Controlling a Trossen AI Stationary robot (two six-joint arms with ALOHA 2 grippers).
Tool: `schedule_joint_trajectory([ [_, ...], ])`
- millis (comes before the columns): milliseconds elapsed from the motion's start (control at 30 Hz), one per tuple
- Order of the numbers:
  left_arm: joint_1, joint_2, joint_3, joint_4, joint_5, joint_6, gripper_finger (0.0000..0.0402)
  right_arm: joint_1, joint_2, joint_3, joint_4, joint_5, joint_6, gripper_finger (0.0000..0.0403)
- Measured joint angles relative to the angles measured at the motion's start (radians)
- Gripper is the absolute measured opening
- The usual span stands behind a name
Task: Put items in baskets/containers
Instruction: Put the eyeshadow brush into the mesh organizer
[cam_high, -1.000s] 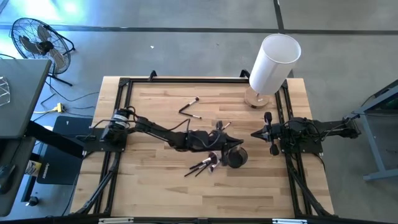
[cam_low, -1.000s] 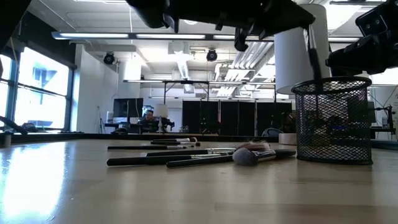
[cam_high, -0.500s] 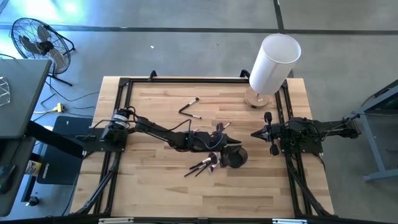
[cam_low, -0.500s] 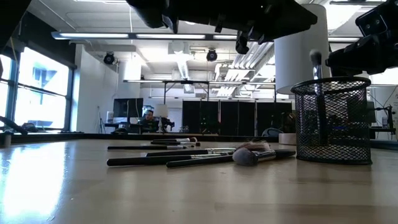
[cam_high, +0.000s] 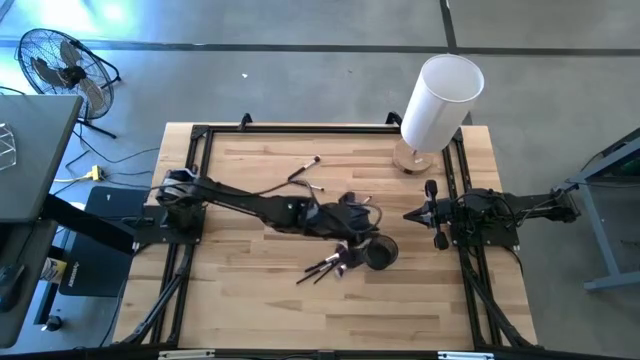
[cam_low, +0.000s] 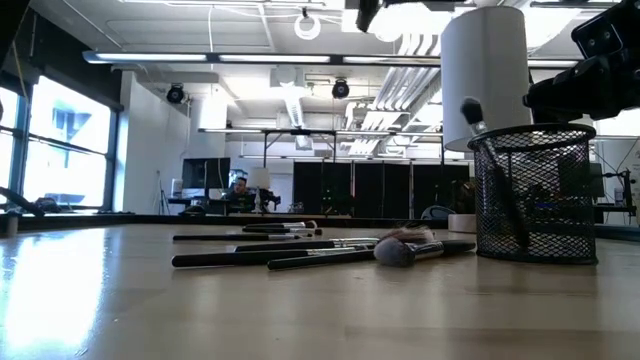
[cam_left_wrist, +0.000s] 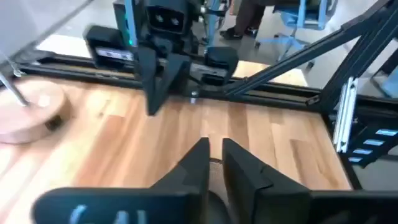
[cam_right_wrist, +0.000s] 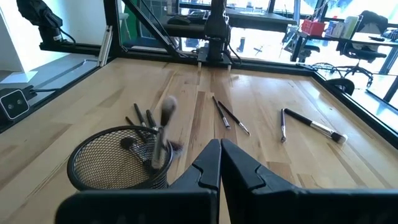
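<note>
Beside the scattered brushes (cam_low: 300, 252): round black wire-mesh cup (cam_low: 534, 193), brushes leaning inside.
Left gripper (cam_left_wrist: 214, 163) slightly open and right gripper (cam_right_wrist: 219, 163) shut, both empty.

No text, label, brand, number or sign can be read in any of the views; a few pale marks on the left wrist housing are too blurred to make out.

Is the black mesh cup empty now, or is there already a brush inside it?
Not empty. The black mesh cup holds at least one brush, leaning against the rim with its bristle tip sticking out above; the right wrist view shows the same.
</note>
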Motion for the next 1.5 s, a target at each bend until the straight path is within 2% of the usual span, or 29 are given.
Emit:
schedule_joint_trajectory([
  [100, -0.041, -0.074, -0.069, -0.049, -0.055, 0.047, 0.0005, 0.0, 0.0, 0.0, 0.0, 0.0, 0.0, 0.0],
  [167, -0.066, -0.116, -0.137, 0.002, -0.093, 0.019, 0.0008, 0.0, 0.0, 0.0, 0.0, 0.001, -0.011, 0.0],
  [267, -0.116, -0.23, -0.299, -0.006, -0.166, -0.037, 0.0003, -0.001, 0.0, 0.0, 0.002, 0.034, -0.158, 0.0],
  [367, -0.158, -0.32, -0.469, 0.158, -0.241, -0.113, 0.0002, -0.001, 0.0, 0.0, 0.004, 0.071, -0.335, 0.0],
  [467, -0.22, -0.428, -0.659, 0.293, -0.298, -0.15, 0.0001, 0.0, 0.0, 0.0, 0.005, 0.096, -0.445, 0.0],
  [567, -0.261, -0.522, -0.809, 0.451, -0.344, -0.2, 0.0001, 0.0, 0.0, 0.0, 0.005, 0.106, -0.488, 0.0],
  [633, -0.288, -0.581, -0.896, 0.472, -0.385, -0.228, 0.0001, 0.0, 0.0, 0.0, 0.004, 0.101, -0.489, 0.0],
  [733, -0.307, -0.636, -0.962, 0.52, -0.407, -0.275, 0.0001, 0.0, 0.0, 0.0, 0.005, 0.092, -0.487, 0.0],
  [900, -0.323, -0.692, -1.003, 0.501, -0.417, -0.275, 0.0, 0.0, 0.0, 0.0, 0.004, -0.009, -0.33, 0.0],
  [1200, -0.323, -0.689, -1.003, 0.447, -0.414, -0.234, 0.0, 0.0, 0.0, 0.0, 0.016, -0.159, -0.065, 0.0],
  [1300, -0.323, -0.689, -1.003, 0.446, -0.414, -0.234, 0.0, 0.0, 0.0, 0.0, 0.039, -0.213, 0.09, 0.0],
  [1500, -0.322, -0.689, -1.003, 0.442, -0.414, -0.233, 0.0, 0.0, 0.0, 0.0, 0.158, -0.108, 0.364, 0.0],
])
